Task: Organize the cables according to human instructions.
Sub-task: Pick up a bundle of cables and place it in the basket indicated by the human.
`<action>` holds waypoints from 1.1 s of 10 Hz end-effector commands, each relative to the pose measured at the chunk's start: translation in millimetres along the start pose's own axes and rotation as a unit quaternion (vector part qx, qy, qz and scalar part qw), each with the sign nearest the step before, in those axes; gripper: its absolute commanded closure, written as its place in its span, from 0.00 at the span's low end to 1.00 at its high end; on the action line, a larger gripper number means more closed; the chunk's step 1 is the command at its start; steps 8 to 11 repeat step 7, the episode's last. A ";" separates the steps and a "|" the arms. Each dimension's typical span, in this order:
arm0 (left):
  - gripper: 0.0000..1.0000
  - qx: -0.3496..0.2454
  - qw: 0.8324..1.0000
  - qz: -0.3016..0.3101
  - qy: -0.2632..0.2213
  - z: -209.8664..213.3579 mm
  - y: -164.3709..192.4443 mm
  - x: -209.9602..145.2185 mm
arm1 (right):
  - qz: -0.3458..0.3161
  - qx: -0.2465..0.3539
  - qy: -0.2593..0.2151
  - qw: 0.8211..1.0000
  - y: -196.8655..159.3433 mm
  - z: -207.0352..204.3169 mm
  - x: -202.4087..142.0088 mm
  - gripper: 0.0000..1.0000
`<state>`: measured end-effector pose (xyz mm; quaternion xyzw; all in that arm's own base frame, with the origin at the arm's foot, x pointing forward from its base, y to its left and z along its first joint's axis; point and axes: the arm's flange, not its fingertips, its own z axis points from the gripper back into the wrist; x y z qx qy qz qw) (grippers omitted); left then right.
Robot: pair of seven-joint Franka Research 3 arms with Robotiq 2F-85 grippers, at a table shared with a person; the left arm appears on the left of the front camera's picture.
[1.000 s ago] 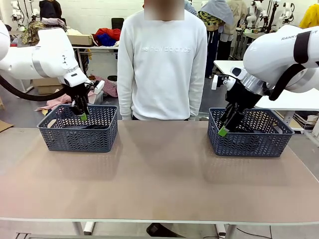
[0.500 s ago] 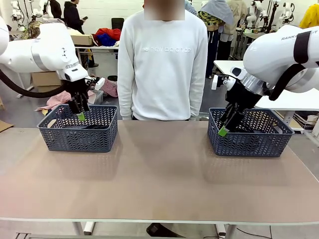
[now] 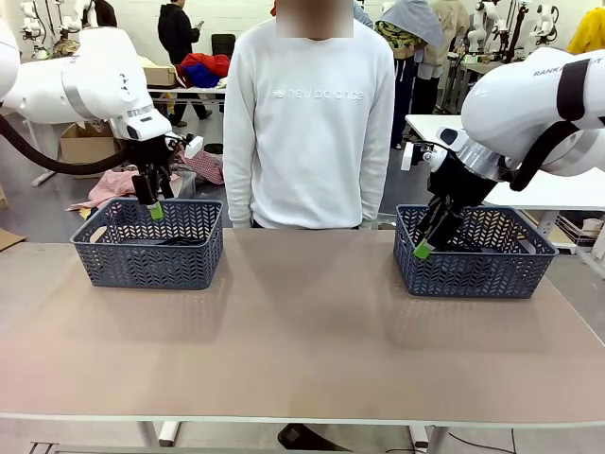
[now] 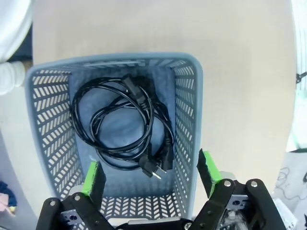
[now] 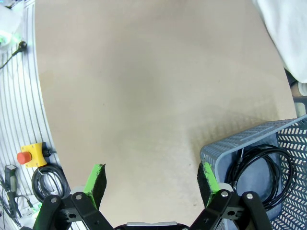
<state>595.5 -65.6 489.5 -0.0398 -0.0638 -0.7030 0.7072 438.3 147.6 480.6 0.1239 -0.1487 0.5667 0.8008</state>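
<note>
Item one: we record a matte beige counter (image 3: 302,331), smooth and bare across its middle, with a person in a white sweatshirt (image 3: 309,113) standing at its far edge.

Item two: the left basket (image 3: 151,244), blue-grey plastic, rectangular, with herringbone-slotted walls. From the left wrist view we see black cables (image 4: 122,127) coiled in loose round loops on its solid floor, thin and rubbery, with moulded plugs lying toward the near end.

Item three: the right basket (image 3: 473,251), same make and pattern. In the right wrist view we note another black cable (image 5: 261,167) looped inside its corner.

Item four: the left end effector (image 3: 151,206), black with green pads, hangs above the left basket's rim, fingers spread apart and holding nothing.

Item five: the right end effector (image 3: 425,244), also black with green pads, sits at the near left corner of the right basket. Its fingers stand wide apart and empty, over the basket wall and the bare counter beside it.
</note>
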 end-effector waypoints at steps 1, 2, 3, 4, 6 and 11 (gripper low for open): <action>0.00 -0.001 1.000 -0.015 0.010 -0.8 -0.9 0.3 | -0.001 -0.003 -0.001 1.000 0.1 1.6 1.1 0.00; 0.00 -0.001 1.000 -0.015 0.010 -0.8 -0.9 0.3 | -0.001 -0.003 -0.001 1.000 0.1 1.6 1.1 0.00; 0.00 -0.001 1.000 -0.015 0.010 -0.8 -0.9 0.3 | -0.001 -0.003 -0.001 1.000 0.1 1.6 1.1 0.00; 0.00 -0.001 1.000 -0.015 0.010 -0.8 -0.9 0.3 | -0.001 -0.003 -0.001 1.000 0.1 1.6 1.1 0.00; 0.00 -0.001 1.000 -0.015 0.010 -0.8 -0.9 0.3 | -0.001 -0.003 -0.001 1.000 0.1 1.6 1.1 0.00; 0.00 -0.001 1.000 -0.015 0.010 -0.8 -0.9 0.3 | -0.001 -0.003 -0.001 1.000 0.1 1.6 1.1 0.00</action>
